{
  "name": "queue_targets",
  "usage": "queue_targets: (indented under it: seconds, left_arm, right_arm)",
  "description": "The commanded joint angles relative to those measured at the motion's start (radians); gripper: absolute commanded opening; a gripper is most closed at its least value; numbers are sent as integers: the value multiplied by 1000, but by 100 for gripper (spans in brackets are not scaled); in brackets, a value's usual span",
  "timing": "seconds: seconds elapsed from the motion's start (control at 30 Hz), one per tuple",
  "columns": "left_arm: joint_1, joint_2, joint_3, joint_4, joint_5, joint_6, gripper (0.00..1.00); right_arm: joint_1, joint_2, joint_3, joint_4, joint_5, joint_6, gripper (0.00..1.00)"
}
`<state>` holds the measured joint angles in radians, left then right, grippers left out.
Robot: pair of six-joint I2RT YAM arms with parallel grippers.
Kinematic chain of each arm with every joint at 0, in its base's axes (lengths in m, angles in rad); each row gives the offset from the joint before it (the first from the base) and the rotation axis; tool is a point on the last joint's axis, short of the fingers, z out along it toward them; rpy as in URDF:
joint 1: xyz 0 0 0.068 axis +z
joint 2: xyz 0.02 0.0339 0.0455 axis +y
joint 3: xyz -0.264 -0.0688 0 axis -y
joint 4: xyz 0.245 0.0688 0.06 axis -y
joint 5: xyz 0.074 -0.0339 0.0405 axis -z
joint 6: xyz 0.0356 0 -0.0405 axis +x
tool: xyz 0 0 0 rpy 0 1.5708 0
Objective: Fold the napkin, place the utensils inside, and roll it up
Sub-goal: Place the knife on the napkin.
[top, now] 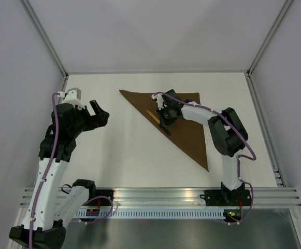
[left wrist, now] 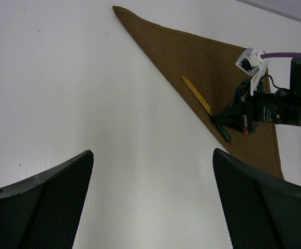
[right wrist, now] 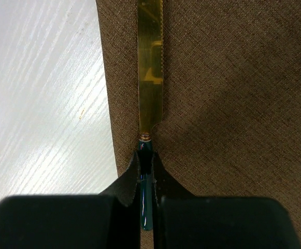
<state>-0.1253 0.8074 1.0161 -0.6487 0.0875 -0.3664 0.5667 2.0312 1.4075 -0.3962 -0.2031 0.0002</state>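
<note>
On the far middle part of the white table (top: 119,155) lies the napkin (top: 191,139), a dark-brown cloth folded into a triangle. Its long edge runs from far left to near right. The knife (top: 153,116) rests flat on the napkin, just inside that long edge and parallel to it, with its gold-yellow blade pointing far left. From above, the right arm's wrist hides part of the cloth and the knife's handle.

The tabletop is matte white with a faint grain. Pale grey walls (top: 155,31) enclose it on three sides, and a metal rail (top: 160,196) crosses the near edge where I see both arm bases bolted.

The right arm reaches far and left over the napkin, its elbow raised. The right gripper (right wrist: 146,163) is low on the cloth, and its jaws are pinched narrowly around the knife's dark teal handle just behind the blade. The left arm stands bent on the left side. The left gripper (top: 99,114) hangs above bare table, well apart from the napkin, with its fingers spread wide and holding nothing.
</note>
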Motion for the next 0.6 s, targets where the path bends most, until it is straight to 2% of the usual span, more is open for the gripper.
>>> queue_targets:
  seconds: [0.0,0.57]
  left_arm:
    - [4,3,29,17,0,-17,100]
    - [6,3,19,20,0,-9,100]
  right_arm:
    - [9,3,27,5,16,9,0]
    - [19,-19,25,-16,24,-35,0]
